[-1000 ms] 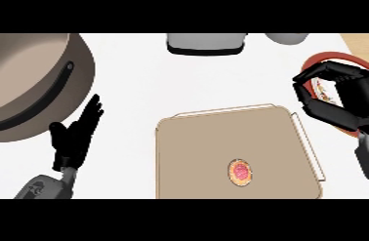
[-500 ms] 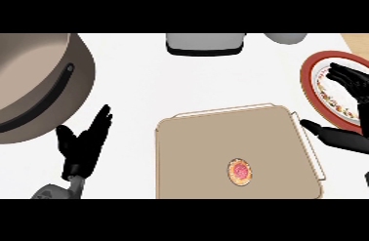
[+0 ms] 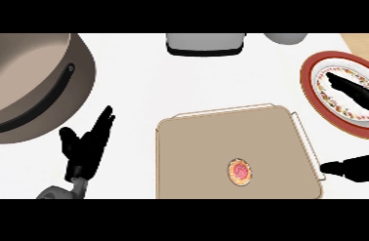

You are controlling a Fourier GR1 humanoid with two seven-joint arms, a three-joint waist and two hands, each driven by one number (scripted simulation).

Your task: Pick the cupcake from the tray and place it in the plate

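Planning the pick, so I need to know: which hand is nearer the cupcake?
Right. The right hand shows at the view's right edge, one part just right of the tray, level with the cupcake. The left hand rests open left of the tray, farther off.

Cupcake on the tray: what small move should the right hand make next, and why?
Probably move the right hand from above the red-rimmed round plate toward the small pink-topped cupcake. The cupcake sits untouched on the flat tan tray, and the hand is open, holding nothing.
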